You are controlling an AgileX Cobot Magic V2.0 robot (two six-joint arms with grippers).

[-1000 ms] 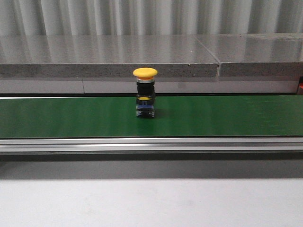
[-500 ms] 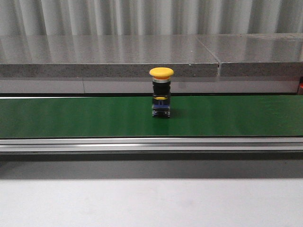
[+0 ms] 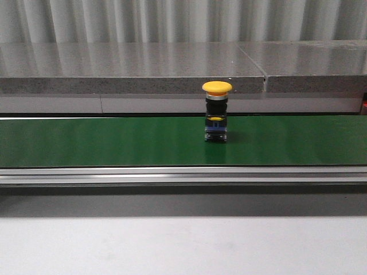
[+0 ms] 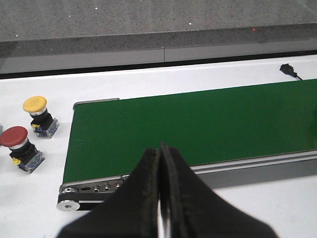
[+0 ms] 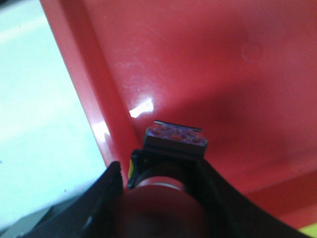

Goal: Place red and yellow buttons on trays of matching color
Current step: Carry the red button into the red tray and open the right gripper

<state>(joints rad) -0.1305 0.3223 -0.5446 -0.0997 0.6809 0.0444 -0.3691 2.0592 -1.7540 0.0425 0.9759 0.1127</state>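
Observation:
A yellow button (image 3: 217,112) stands upright on the green conveyor belt (image 3: 103,140), right of the middle in the front view; neither gripper shows in that view. In the left wrist view my left gripper (image 4: 161,151) is shut on nothing, near the belt's (image 4: 198,124) end. Off that end, another yellow button (image 4: 38,115) and a red button (image 4: 20,148) stand on the white table. My right gripper (image 5: 158,168) is shut on a red button (image 5: 174,144), held just over the floor of the red tray (image 5: 198,59) near its wall. A yellow tray is not clearly in view.
A grey stone ledge (image 3: 132,69) runs behind the belt. An aluminium rail (image 3: 183,175) lines the belt's front edge. A small black part (image 4: 289,69) lies on the white table beyond the belt. A sliver of yellow (image 5: 309,230) shows beside the red tray's rim.
The yellow button on the belt has travelled steadily to the right, staying upright. Nothing else in the front view has changed.

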